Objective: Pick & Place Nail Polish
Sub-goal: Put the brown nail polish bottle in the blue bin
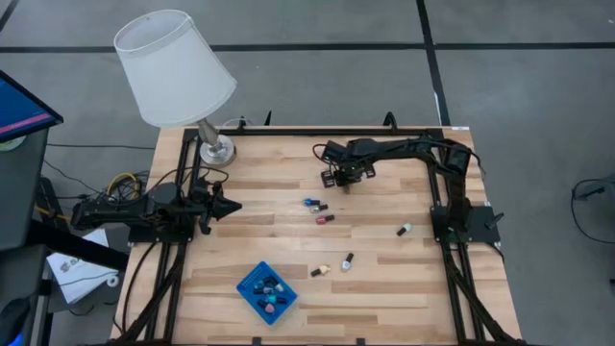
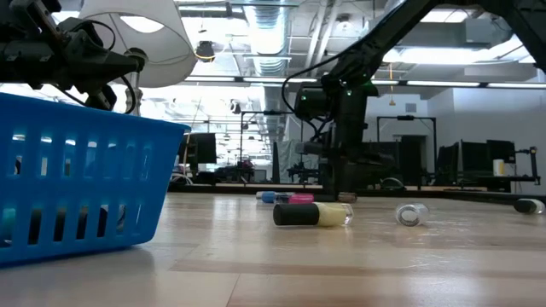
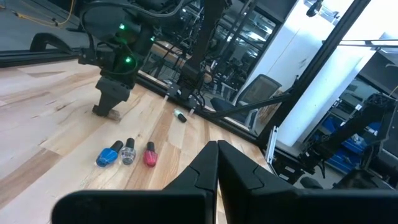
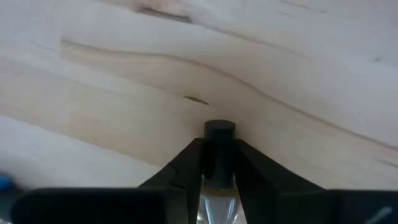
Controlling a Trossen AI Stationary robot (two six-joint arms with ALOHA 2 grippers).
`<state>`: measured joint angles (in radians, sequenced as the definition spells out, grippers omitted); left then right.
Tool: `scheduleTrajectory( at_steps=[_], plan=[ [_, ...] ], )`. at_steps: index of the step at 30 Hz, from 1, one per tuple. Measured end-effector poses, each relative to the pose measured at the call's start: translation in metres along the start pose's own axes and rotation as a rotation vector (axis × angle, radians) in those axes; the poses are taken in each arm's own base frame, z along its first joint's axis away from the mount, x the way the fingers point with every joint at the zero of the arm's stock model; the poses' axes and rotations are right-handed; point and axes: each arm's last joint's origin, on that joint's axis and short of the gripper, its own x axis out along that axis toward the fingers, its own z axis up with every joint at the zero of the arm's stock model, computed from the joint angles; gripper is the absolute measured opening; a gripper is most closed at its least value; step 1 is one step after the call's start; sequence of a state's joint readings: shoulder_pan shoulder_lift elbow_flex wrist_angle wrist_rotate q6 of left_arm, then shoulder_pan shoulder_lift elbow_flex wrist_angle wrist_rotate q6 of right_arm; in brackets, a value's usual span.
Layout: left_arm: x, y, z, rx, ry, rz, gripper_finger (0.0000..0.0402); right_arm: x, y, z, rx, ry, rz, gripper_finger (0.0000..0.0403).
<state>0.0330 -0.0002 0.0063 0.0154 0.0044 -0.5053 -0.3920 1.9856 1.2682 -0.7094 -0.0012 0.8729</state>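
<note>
My right gripper (image 1: 338, 179) stands at the far middle of the table, its fingers pointing down, shut on a small nail polish bottle with a dark cap (image 4: 219, 140). Three bottles, blue (image 1: 309, 203), clear (image 1: 322, 207) and pink (image 1: 326, 219), lie on their sides nearer the middle. More bottles lie farther right (image 1: 405, 230) and toward the near edge (image 1: 348, 260), among them a yellow one (image 2: 314, 214). A blue tray (image 1: 252, 284) near the front edge holds several bottles. My left gripper (image 1: 231, 204) is shut and empty at the table's left side, above the wood. My right gripper pinches the bottle between its two fingers (image 4: 186, 163), coming from above and pointing down. The bottle lies across the fingers: its dark cap (image 4: 219, 132) is between the fingertips and its glass body (image 4: 215, 208) sticks out to the side. Whether it touches the wood, I cannot tell.
A table lamp with a white shade (image 1: 175, 67) stands on a metal foot (image 1: 216, 149) at the far left corner. Black frame rails (image 1: 437, 163) run along the table's edges. Bare wood lies between the tray and the loose bottles.
</note>
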Motion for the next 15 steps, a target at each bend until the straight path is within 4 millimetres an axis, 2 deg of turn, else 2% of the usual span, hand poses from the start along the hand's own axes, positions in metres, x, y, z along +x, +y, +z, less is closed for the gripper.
scheduleTrajectory(
  at_steps=[6,9,15],
  plan=[
    [0.0,0.0,0.0,0.0,0.0,0.001,0.0001,-0.006,0.005,-0.007,-0.091,-0.015,0.013,0.0044],
    [0.0,0.0,0.0,0.0,0.0,0.0,0.0001,-0.013,0.013,-0.012,-0.145,-0.01,0.031,0.0044],
    [0.0,0.0,0.0,0.0,0.0,0.0,0.0001,-0.042,0.052,-0.028,-0.313,-0.077,0.119,0.0044]
  ],
)
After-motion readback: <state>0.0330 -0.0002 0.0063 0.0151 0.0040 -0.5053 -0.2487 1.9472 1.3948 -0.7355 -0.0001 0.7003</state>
